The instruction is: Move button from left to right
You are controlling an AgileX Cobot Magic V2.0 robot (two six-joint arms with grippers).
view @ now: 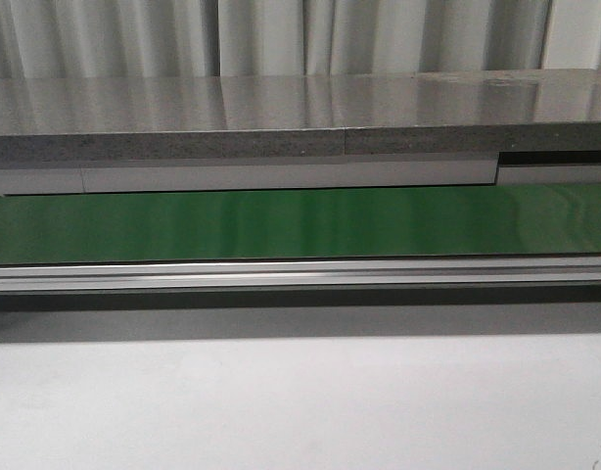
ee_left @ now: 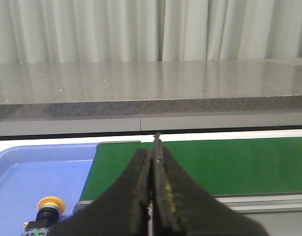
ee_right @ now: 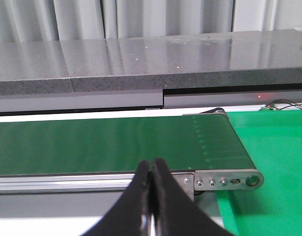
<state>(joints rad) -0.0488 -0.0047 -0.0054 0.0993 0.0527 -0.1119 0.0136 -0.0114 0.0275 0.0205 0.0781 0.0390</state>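
1. We see a long green conveyor belt (view: 300, 225) below a grey speckled stone ledge (view: 281, 122), pale curtains (view: 281, 34) behind.
2. Our left tool (ee_left: 153, 169) and right tool (ee_right: 151, 184) are both closed, empty.
3. The yellow-headed dark push-button (ee_left: 48, 212), partly cut off, sits in a blue plastic tray (ee_left: 38, 167).

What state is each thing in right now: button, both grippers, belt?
button: upright in the blue tray, ungripped, off the belt.
left gripper: shut, empty.
right gripper: shut, empty.
green conveyor belt: nothing on it in any view; running or stopped cannot be told.
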